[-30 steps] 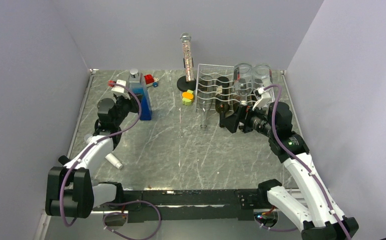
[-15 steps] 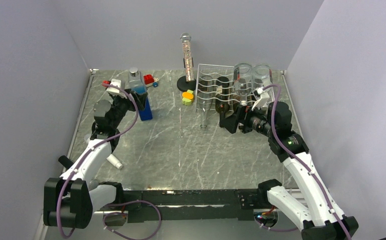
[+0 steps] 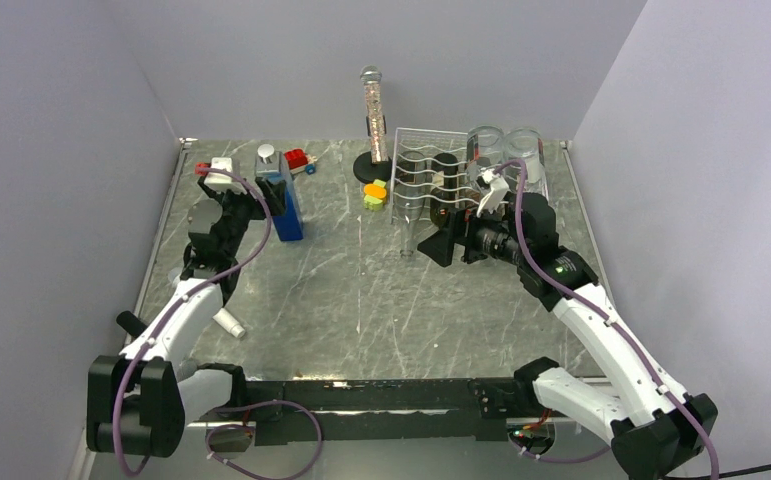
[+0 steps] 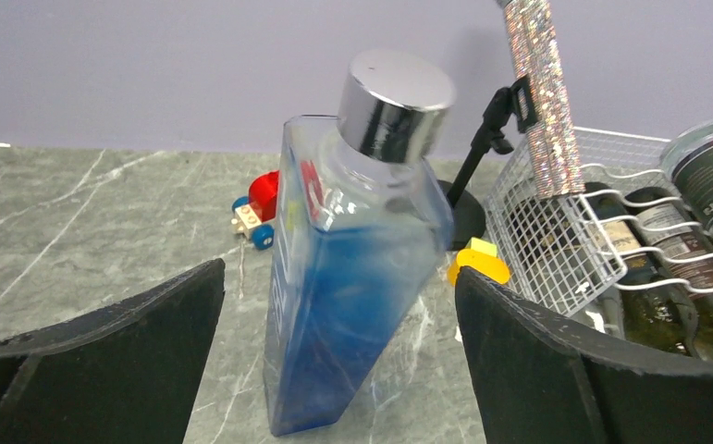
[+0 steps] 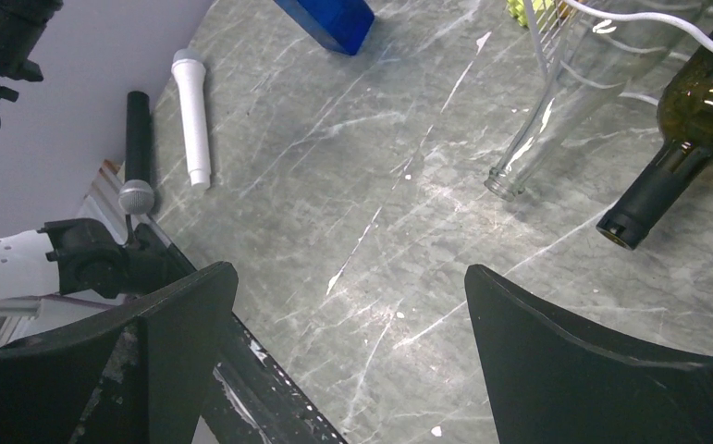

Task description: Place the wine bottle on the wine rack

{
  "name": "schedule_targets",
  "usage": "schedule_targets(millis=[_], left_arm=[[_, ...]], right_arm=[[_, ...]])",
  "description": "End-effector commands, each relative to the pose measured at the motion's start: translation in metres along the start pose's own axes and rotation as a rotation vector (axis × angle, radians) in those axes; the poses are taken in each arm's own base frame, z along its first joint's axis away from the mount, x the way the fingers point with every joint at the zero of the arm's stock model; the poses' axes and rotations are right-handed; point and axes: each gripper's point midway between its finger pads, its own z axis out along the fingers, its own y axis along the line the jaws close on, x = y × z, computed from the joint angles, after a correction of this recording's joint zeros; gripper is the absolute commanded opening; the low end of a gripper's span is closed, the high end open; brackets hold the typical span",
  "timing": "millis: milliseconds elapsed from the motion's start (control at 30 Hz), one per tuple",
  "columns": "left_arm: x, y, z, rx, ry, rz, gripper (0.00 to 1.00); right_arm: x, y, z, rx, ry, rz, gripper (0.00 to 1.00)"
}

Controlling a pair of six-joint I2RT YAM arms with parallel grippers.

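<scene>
Left tool (image 4: 338,277) gapes wide at 11 o'clock on the bench (image 3: 361,310). Its black fingers (image 4: 130,361) flank a blue bottle (image 4: 352,305) with a gap on either side. The bottle, topped with a silver cap (image 4: 397,104), stands on the marble and looks tilted in the wrist view. A red toy car (image 4: 258,205) sits at its 1 o'clock.

Right tool (image 3: 439,243), likewise spread wide and holding nothing, hovers at the 6 o'clock side of the wine rack (image 3: 431,170), which stands at 1 o'clock on the bench. The wine bottle (image 5: 699,102), dark green, lies in the rack under a white wire, its dark neck poking out toward 6 o'clock. Just at its 9 o'clock a clear bottle (image 5: 556,120) lies the same way, its neck sloping down toward the bench. Two more clear bottles (image 3: 501,150) sit higher in the rack toward its 3 o'clock end.

A yellow-and-orange toy (image 3: 374,192) rests at the rack's 9 o'clock. A sparkly mic (image 3: 371,110) stands upright in a black stand at 12 o'clock on the bench. At 8 o'clock, near the left arm, a white mic (image 5: 190,116) and a black mic (image 5: 133,139) lie side by side, apart from each other.
</scene>
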Motion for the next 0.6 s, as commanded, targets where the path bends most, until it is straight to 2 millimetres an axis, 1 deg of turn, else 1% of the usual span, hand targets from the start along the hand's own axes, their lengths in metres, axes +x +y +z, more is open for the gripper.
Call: schedule_targets(millis=[0, 100, 233, 300, 400, 467, 567], left_arm=[[-0.020, -0.005, 0.012, -0.009, -0.056, 0.001, 0.99], [-0.023, -0.012, 0.020, -0.015, -0.070, 0.005, 0.99], [-0.020, -0.022, 0.034, -0.024, -0.067, -0.020, 0.99], [-0.016, -0.019, 0.040, -0.084, -0.070, -0.039, 0.99], [-0.008, -0.010, 0.047, -0.184, -0.066, -0.062, 0.98], [-0.002, -0.005, 0.051, -0.235, -0.059, -0.067, 0.94], [0.000, -0.005, 0.054, -0.240, -0.066, -0.080, 0.78]], right_arm=[[-0.022, 0.007, 0.000, -0.005, -0.078, -0.024, 1.00], [-0.017, 0.005, 0.002, 0.000, -0.064, -0.016, 1.00], [-0.015, 0.002, 0.004, 0.014, -0.056, -0.013, 1.00], [-0.014, 0.001, 0.005, 0.017, -0.054, -0.011, 1.00], [-0.012, 0.000, 0.006, 0.020, -0.048, -0.003, 1.00], [-0.010, -0.001, 0.007, 0.023, -0.043, -0.001, 1.00], [-0.007, -0.003, 0.007, 0.028, -0.037, 0.000, 1.00]])
